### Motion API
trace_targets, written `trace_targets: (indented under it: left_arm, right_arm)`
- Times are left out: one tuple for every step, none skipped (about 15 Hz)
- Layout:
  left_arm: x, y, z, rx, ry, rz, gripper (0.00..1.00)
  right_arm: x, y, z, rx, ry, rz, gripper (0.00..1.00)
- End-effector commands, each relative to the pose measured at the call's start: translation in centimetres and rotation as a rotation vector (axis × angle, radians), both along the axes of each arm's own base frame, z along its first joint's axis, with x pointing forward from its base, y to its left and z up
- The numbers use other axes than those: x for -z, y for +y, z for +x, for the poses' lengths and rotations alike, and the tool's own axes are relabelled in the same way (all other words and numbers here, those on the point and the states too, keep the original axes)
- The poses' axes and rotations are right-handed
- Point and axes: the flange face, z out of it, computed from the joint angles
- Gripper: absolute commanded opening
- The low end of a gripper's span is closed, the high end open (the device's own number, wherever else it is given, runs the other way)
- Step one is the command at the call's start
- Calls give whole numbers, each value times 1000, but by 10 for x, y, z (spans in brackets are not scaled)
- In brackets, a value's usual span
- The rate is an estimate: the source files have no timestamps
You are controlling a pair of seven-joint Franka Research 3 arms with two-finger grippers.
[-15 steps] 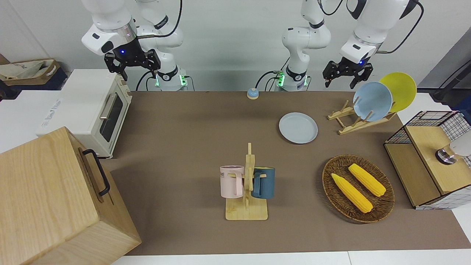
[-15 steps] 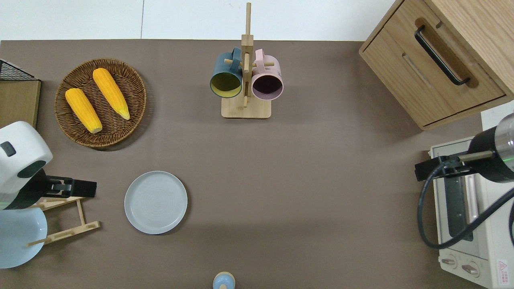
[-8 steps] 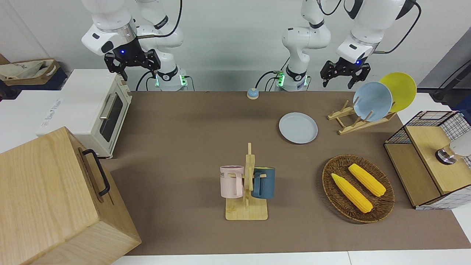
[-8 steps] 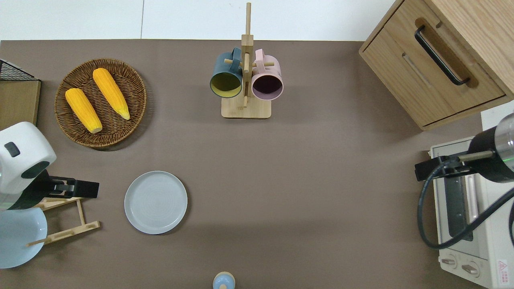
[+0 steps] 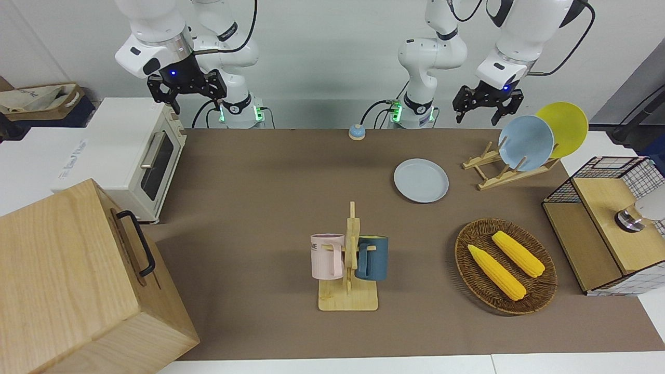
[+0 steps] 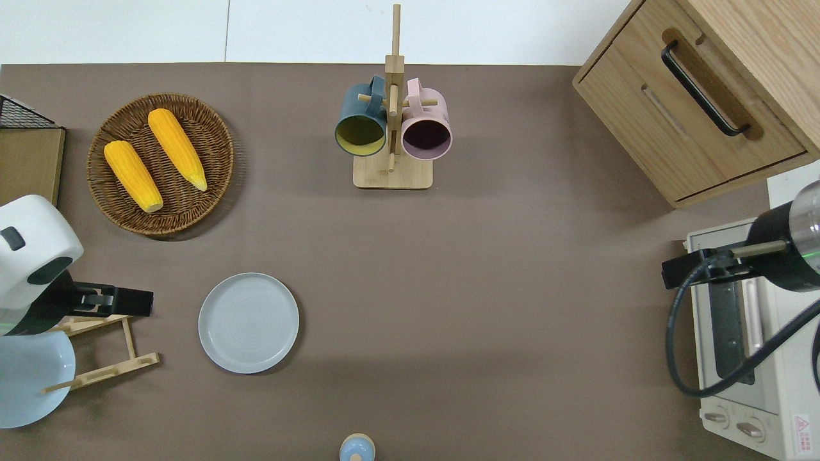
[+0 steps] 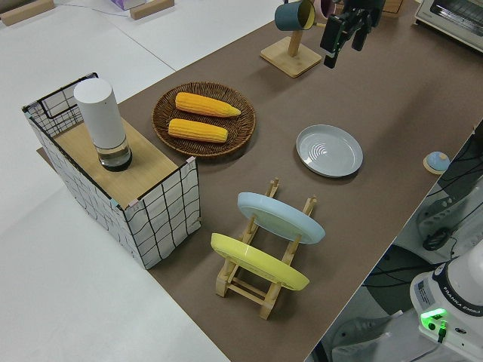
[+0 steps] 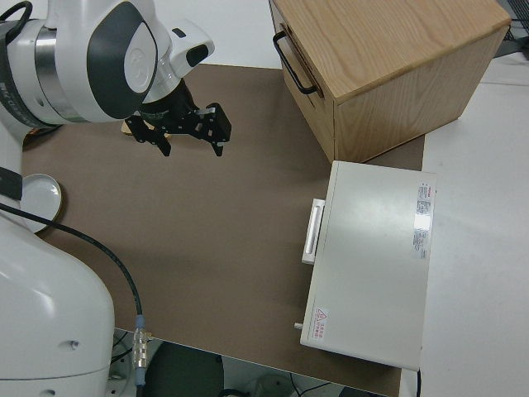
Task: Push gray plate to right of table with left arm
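A brown mat with white edges covers the table (image 5: 249,187), which is set against a pale wall. White surfaces adjoin it on the edge farthest from the robots and at both ends. A white toaster oven (image 5: 132,156) and a wooden cabinet (image 5: 78,280) are seen at the right arm's end. A wire-sided box (image 5: 608,223) with a white cylinder (image 7: 102,122) on top is seen at the left arm's end. The left gripper (image 5: 487,109) is held in the air with its fingers spread apart and nothing between them. In the overhead view it is found over the wooden plate rack (image 6: 106,349), where a light-blue plate (image 5: 526,143) and a yellow plate (image 5: 563,127) lean. The gray plate (image 6: 248,323) lies flat on the mat, beside the gripper toward the right arm's end, clear of the fingers and untouched. A wicker basket (image 6: 160,163) holding two corn cobs (image 6: 154,157) lies farther from the robots than the gripper. A mug stand (image 6: 392,128) with a pink and a dark blue mug is placed farther still, toward the table's middle. A small bell (image 5: 356,132) sits at the edge nearest the robots. The right arm is parked, its gripper (image 5: 187,93) seen with fingers apart.
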Motion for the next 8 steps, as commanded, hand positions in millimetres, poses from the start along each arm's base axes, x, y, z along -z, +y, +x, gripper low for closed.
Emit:
trace_targets:
  left_arm:
    - [10, 4, -6, -15, 18, 9, 995]
    - [16, 3, -6, -13, 24, 9, 995]
    - [21, 2, -6, -12, 26, 10, 995]
    - [25, 3, -6, -13, 29, 10, 995]
    - [32, 3, -6, -12, 35, 10, 995]
    - [38, 2, -6, -9, 35, 10, 995]
    - [45, 2, -6, -9, 35, 10, 995]
    - [54, 2, -5, -9, 32, 10, 995]
  right_arm:
    - [-4, -1, -3, 14, 4, 2, 983]
    - [-4, -2, -3, 17, 4, 1, 983]
    - [-4, -1, -3, 15, 4, 1, 983]
    - [-4, -1, -3, 14, 4, 2, 983]
    - [-4, -2, -3, 15, 4, 2, 983]
    - [-4, -1, -3, 15, 4, 1, 983]
    - [-4, -1, -3, 14, 4, 2, 983]
    - [-4, -1, -3, 14, 4, 2, 983]
